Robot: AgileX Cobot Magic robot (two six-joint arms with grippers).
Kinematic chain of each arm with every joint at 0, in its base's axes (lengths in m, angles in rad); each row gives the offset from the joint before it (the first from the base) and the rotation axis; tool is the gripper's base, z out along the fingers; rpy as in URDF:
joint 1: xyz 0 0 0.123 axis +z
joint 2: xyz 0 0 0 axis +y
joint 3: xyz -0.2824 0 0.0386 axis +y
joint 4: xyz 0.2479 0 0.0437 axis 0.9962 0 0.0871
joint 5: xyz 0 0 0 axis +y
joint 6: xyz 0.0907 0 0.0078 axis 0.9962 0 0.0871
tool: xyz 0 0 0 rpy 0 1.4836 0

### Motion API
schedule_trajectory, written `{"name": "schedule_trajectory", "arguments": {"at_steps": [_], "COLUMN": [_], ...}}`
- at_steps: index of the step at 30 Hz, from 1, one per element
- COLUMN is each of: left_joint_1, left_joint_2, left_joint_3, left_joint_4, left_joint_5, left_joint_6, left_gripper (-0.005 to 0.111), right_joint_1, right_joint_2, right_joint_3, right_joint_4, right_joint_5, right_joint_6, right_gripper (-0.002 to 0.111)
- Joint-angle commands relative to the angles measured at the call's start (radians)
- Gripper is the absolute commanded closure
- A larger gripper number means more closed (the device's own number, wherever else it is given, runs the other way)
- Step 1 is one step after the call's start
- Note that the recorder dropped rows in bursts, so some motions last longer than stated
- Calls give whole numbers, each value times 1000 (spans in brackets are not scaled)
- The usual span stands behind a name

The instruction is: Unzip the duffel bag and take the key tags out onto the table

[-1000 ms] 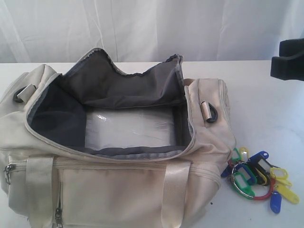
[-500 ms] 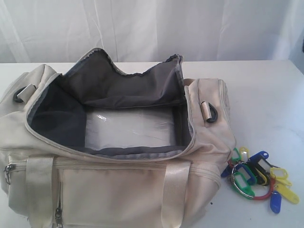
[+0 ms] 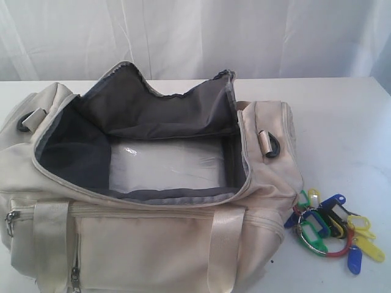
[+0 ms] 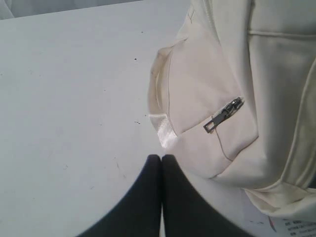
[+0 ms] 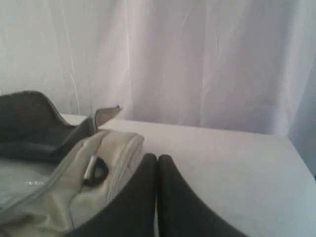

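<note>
Fingertips (image 4: 152,168) of my left claw (image 4: 161,159) are pressing flat against each other, clenched on themselves, and the claw is pointing down at the white table (image 4: 64,98). Just past its tips the cream end of the duffel bag (image 4: 222,64) is lying, and a metal zipper pull (image 4: 223,115) is hanging on an end pocket a little farther along. My right claw (image 5: 157,158) is squeezing shut the same way, its dark fingers meeting with no gap. Close beside its tips the bag's other end is sitting, a black strap ring (image 5: 96,170) is showing on it, and farther off on that side the dark grey lining (image 5: 29,123) of the flap is rising. Beyond the right claw the tabletop is running back to a white curtain (image 5: 197,64). In the exterior view the bag is gaping wide, flap thrown back, a glossy pale panel (image 3: 165,165) lying on its floor. The key tags (image 3: 330,229) are resting on the table outside the bag, just beside the end on my right claw's side; I cannot tell how far they are lying from the claw itself.
</note>
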Motion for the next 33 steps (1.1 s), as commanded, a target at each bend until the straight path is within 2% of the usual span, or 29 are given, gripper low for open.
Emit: {"name": "schedule_trajectory", "arguments": {"at_steps": [1, 5, 9, 15, 33], "left_joint_1": [-5, -5, -5, -5, -5], "left_joint_2": [-5, -5, -5, -5, -5], "left_joint_3": [1, 1, 1, 1, 1], "left_joint_4": [-4, -4, -4, -4, -4], "left_joint_5": [4, 4, 2, 3, -3], "left_joint_6": [-6, -6, -6, -6, -6], "left_gripper": [107, 107, 107, 107, 107], "right_joint_1": [-10, -10, -26, -146, -148], "right_joint_2": [-41, -63, -104, -115, -115], "right_joint_3": [151, 321, 321, 321, 321], "right_joint_4": [-1, -1, 8, 8, 55], "right_joint_5": [-3, -16, -75, -85, 2], "right_joint_6": [0, 0, 0, 0, 0], "right_gripper": [108, 108, 108, 108, 108]}}
